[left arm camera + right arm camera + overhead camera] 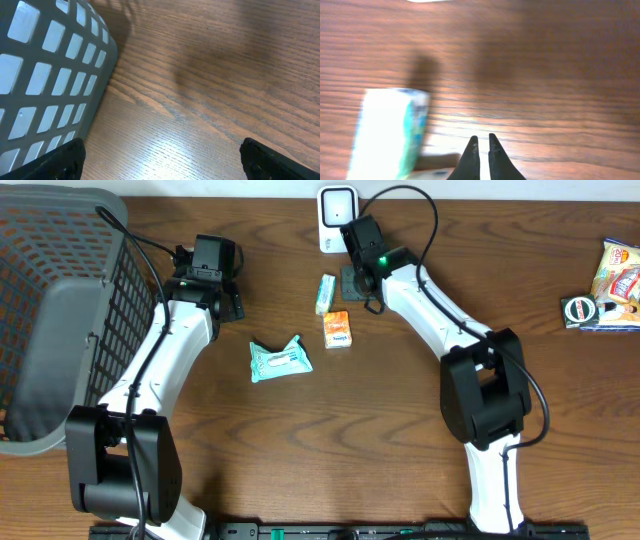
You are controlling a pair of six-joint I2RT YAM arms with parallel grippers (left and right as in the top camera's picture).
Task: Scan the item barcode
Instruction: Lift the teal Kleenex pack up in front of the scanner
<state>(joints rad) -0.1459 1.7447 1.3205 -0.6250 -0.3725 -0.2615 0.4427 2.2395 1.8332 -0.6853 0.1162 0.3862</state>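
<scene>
Right wrist: your right gripper (482, 137) is pressed together, gripping nothing.
That green-white pack (390, 132) sits on the table (545, 75) just left of it; your left gripper (162, 150) is spread wide beside the basket (45, 75).

We read the table (400, 480) from its centre: basket (60, 300) far out at 9–10 o'clock, scanner (338, 218) at 12 by the far edge, snack packs (610, 290) far out at 2. Slim pack (326, 293) lies at 12 between scanner and centre, small box (338, 328) just beside it at its 5, and pouch (280, 360) near centre at 9, apart from both. Right gripper (483, 137) has the slim pack at its 9; left gripper (162, 152) has the basket wall at its 10.
</scene>
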